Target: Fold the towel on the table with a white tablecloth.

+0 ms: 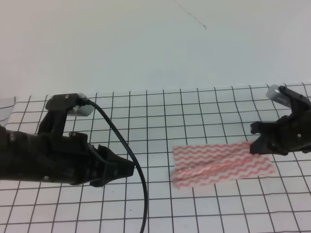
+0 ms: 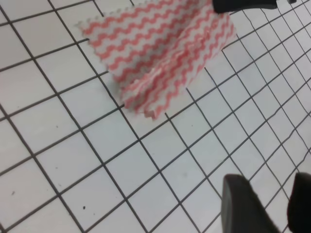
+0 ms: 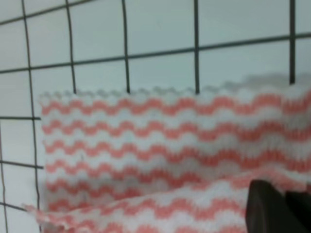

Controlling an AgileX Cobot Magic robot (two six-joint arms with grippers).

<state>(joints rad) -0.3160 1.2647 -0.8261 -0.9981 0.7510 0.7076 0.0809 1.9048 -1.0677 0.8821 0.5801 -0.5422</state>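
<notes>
Setting: robot test bench in a lab-type room.
Work surface: table (image 1: 160, 104) covered by a white tablecloth (image 1: 218, 208) printed with a thin black square grid, slightly wrinkled.
Backdrop: plain pale wall (image 1: 146, 43), bare except for one thin dark line near the top.
Equipment: two black robot arms, one at each side; a black cable (image 1: 127, 150) loops across the left arm.

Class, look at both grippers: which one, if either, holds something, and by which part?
The right gripper appears to pinch the towel at its far right edge; the left gripper holds nothing.
</notes>
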